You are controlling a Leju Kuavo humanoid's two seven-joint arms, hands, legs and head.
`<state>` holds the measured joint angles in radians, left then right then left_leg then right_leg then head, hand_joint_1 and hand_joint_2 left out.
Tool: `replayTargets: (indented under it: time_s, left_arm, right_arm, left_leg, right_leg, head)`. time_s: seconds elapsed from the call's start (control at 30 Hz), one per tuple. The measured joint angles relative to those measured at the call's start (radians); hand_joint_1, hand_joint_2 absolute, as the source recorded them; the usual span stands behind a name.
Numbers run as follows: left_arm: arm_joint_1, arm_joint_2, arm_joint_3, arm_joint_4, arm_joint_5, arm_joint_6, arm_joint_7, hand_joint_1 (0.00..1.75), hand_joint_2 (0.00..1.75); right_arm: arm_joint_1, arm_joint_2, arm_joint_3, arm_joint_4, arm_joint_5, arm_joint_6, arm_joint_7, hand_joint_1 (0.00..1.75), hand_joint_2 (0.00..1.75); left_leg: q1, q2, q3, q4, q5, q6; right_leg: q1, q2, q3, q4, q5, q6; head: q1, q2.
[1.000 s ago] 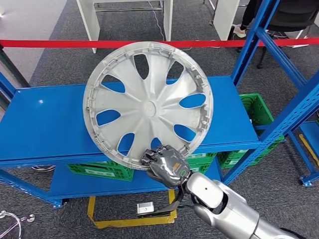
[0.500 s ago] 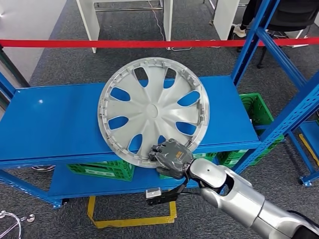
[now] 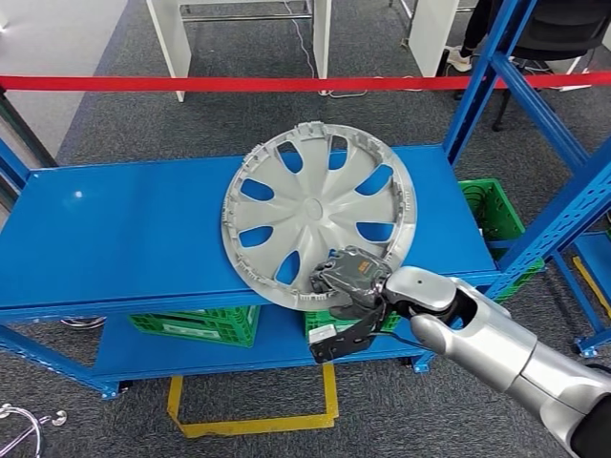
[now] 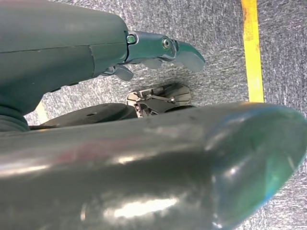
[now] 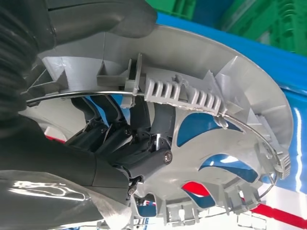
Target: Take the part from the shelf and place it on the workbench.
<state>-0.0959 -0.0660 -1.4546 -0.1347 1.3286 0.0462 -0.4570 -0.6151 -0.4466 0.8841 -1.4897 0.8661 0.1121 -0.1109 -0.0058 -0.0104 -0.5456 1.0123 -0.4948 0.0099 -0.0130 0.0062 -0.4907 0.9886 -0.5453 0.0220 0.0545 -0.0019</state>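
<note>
The part is a silver plastic wheel cover (image 3: pixel 317 215) with several spoke openings. It lies tilted low over the right half of the blue shelf top (image 3: pixel 108 239). My right hand (image 3: pixel 350 277) grips its near rim from the shelf's front edge. In the right wrist view my dark fingers (image 5: pixel 108 134) reach through the cover's ribbed back (image 5: pixel 224 139) while the thumb lies over the rim. My left hand (image 4: pixel 108 52) hangs over grey carpet with a finger stretched out and nothing in it.
Green crates sit on the lower shelf (image 3: pixel 195 324) and to the right (image 3: pixel 494 215). Blue rack uprights (image 3: pixel 504 57) rise at the right. A red barrier tape (image 3: pixel 108 84) runs behind the shelf. Yellow floor tape (image 3: pixel 252 425) marks the carpet in front.
The wheel cover has moved right and come down lower toward the shelf, its tilt about the same. My right hand has moved right with it, still gripping the rim.
</note>
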Motion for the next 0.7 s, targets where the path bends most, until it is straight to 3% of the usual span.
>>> replayTargets:
  time_s: [0.37,0.7]
  left_arm:
    - [0.001,0.001,-0.001,0.002,0.017,-0.001,0.0,0.0,0.0]
    - [0.002,0.001,-0.014,0.004,0.033,-0.005,-0.002,0.0,0.0]
  right_arm:
    - [-0.046,-0.064,0.021,-0.003,-0.083,0.038,0.009,1.62,1.75]
    - [-0.14,-0.133,0.078,-0.018,-0.229,0.178,-0.008,1.65,1.75]
  left_leg:
    - [0.0,0.0,0.0,0.0,0.0,0.0]
    - [0.0,0.0,0.0,0.0,0.0,0.0]
  right_leg:
    - [0.0,-0.001,0.0,0.0,0.0,0.0]
    - [0.0,0.0,0.0,0.0,0.0,0.0]
  head:
    - [0.0,0.0]
    - [0.0,0.0]
